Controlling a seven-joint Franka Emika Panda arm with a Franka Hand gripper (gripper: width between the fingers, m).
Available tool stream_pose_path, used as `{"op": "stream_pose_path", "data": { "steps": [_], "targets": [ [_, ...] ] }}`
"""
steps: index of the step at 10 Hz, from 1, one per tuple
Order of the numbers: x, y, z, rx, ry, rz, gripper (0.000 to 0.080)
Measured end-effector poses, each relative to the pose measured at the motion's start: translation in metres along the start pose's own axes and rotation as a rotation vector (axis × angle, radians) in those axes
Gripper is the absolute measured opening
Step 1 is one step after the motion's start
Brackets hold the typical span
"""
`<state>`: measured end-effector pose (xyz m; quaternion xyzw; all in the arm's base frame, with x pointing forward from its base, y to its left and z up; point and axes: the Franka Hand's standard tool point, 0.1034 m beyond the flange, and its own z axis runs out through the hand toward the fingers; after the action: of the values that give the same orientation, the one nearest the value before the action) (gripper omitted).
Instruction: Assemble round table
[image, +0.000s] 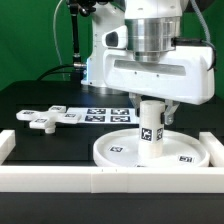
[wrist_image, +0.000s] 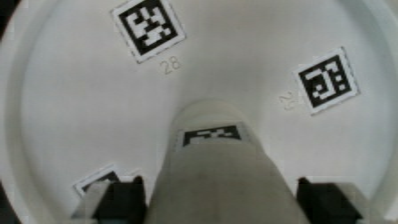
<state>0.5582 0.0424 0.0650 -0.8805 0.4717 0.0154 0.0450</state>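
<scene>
Nearest us, the long white bar (image: 110, 178) lies across the tabletop (image: 35, 98). Our gripper (image: 152, 104) is the next bulkiest. Its fingers (wrist_image: 121, 196) flank the leg (image: 151, 128) and grip it. Just behind the bar sits the rimmed disc (image: 118, 156), then the marker board (image: 104, 113) mid-table, and the cross-shaped foot piece (image: 48, 118) toward the edge on the exterior view's left. Smallest is the leg, upright at the disc's centre.

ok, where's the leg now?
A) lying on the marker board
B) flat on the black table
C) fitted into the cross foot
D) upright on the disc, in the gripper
D: the leg stands upright on the disc, gripper closed around its top; the cross foot lies apart.
</scene>
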Motion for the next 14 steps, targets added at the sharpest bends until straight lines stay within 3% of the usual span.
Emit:
{"op": "stream_pose_path", "data": {
  "steps": [4,8,11,12,13,14],
  "targets": [
    [-0.0003,-0.0023,-0.0001,0.057,-0.058,0.403,0.0409],
    [0.0010,-0.0031,-0.0004,0.073,-0.101,0.774,0.0409],
    [0.0009,-0.0042,-0.0006,0.077,-0.103,0.774,0.0409],
    [0.0005,-0.0043,-0.0007,0.077,-0.102,0.733,0.0577],
    [-0.0027,-0.0053,-0.0018,0.061,-0.115,0.697,0.0629],
    [-0.0025,-0.0059,-0.0020,0.066,-0.113,0.618,0.0629]
  ]
}}
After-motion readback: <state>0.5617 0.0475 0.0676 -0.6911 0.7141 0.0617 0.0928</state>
